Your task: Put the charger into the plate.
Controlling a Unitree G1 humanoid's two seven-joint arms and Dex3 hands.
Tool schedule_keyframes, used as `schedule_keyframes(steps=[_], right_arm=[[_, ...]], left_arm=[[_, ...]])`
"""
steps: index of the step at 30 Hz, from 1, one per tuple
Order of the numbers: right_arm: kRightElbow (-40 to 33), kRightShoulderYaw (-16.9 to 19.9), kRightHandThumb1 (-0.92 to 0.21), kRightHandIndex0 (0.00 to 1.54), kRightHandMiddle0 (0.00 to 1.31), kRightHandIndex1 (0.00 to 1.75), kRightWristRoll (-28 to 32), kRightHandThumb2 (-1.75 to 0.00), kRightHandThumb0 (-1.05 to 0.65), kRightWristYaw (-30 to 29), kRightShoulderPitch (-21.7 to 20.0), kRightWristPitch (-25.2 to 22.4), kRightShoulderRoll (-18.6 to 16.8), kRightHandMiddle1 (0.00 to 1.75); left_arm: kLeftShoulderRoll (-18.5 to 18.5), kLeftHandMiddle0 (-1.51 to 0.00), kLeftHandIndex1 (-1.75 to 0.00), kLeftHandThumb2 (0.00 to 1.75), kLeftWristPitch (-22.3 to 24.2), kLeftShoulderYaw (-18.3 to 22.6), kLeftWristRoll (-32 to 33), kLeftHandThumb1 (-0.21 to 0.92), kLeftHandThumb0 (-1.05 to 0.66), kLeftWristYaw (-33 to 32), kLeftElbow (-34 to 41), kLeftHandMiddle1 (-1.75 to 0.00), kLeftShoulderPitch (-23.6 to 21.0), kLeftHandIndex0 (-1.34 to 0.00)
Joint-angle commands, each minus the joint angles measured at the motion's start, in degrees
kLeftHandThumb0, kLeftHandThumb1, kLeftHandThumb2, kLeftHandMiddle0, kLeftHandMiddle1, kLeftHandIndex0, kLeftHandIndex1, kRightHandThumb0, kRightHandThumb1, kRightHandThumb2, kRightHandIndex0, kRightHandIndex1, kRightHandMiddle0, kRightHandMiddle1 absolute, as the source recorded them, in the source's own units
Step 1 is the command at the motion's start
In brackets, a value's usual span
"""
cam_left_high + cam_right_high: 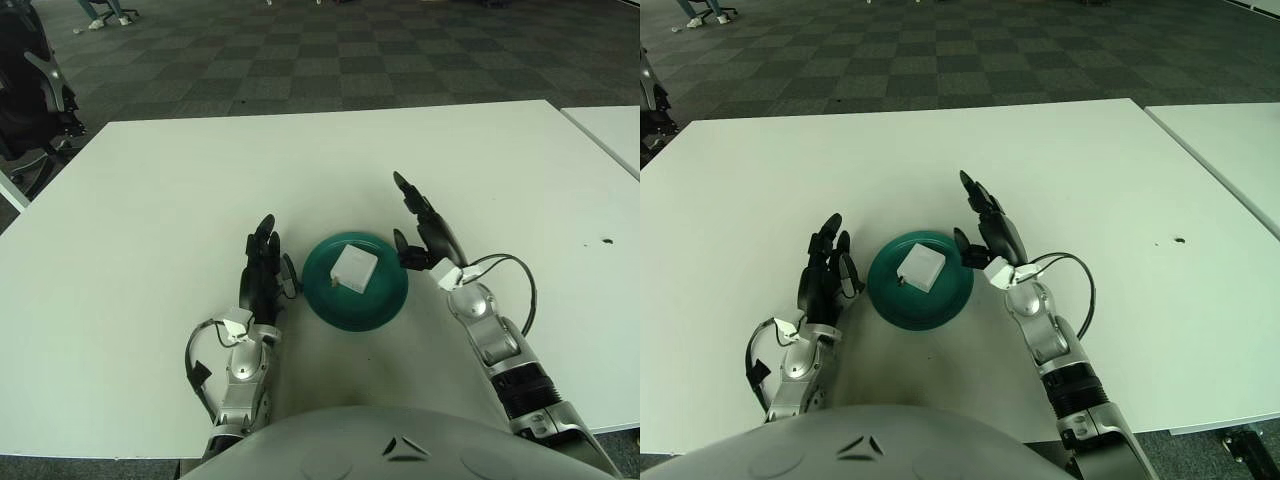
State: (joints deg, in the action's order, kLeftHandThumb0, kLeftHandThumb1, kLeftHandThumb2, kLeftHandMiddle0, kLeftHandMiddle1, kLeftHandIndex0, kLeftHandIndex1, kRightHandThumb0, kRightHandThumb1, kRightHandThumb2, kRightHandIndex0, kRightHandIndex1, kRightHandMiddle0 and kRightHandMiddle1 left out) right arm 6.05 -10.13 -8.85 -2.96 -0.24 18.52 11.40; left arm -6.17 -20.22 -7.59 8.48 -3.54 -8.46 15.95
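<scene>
A white square charger lies inside the green plate on the white table, near the plate's far side. My right hand is just right of the plate, raised a little, fingers spread and holding nothing. My left hand shows just left of the plate, fingers extended and empty.
The white table stretches wide around the plate. A second white table stands at the far right with a gap between. A small dark mark is on the table at right. A dark chair is at the far left.
</scene>
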Motion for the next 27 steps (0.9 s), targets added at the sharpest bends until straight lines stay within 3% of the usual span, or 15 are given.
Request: schedule_keyframes(steps=[1,9,12,19,27], right_arm=[[-2.49,2.56,-0.92,0.0,0.01,0.0,6.61,-1.18,-1.03,2.0,2.77,-2.16,-2.76,0.01],[-4.53,5.08,-0.92,0.02,0.09,0.01,9.46,-1.19,-0.98,1.63,6.07,-6.09,-6.37,0.06],[-4.18,5.81,-0.92,0.02,0.03,0.0,9.66,-1.2,-0.97,2.23,6.68,-6.73,-6.63,0.3],[-2.88,7.01,-0.92,0.01,0.0,0.0,9.15,-1.23,-0.97,5.02,7.79,-7.22,-5.28,0.52],[-1.7,6.67,-0.92,0.0,0.0,0.0,8.97,-1.23,-0.98,6.39,9.77,-6.46,-6.32,0.51]], left_arm=[[-1.03,-0.23,-0.57,1.0,1.35,0.82,-0.52,0.92,-0.86,0.31,-3.51,-0.01,1.12,0.0],[-0.5,-0.24,-0.59,1.0,0.67,0.99,-1.5,0.92,-0.88,0.89,-3.79,-0.01,1.29,0.0],[-0.25,-0.25,-0.59,1.01,0.57,1.1,-1.67,0.92,-0.89,1.37,-3.66,-0.01,1.43,0.0],[0.47,-0.22,-0.52,1.02,0.85,1.27,-2.22,0.92,-0.87,2.75,-3.14,0.0,1.68,0.0],[0.39,-0.21,-0.49,1.03,1.44,1.54,-2.72,0.92,-0.86,3.09,-2.23,0.0,2.12,0.0]])
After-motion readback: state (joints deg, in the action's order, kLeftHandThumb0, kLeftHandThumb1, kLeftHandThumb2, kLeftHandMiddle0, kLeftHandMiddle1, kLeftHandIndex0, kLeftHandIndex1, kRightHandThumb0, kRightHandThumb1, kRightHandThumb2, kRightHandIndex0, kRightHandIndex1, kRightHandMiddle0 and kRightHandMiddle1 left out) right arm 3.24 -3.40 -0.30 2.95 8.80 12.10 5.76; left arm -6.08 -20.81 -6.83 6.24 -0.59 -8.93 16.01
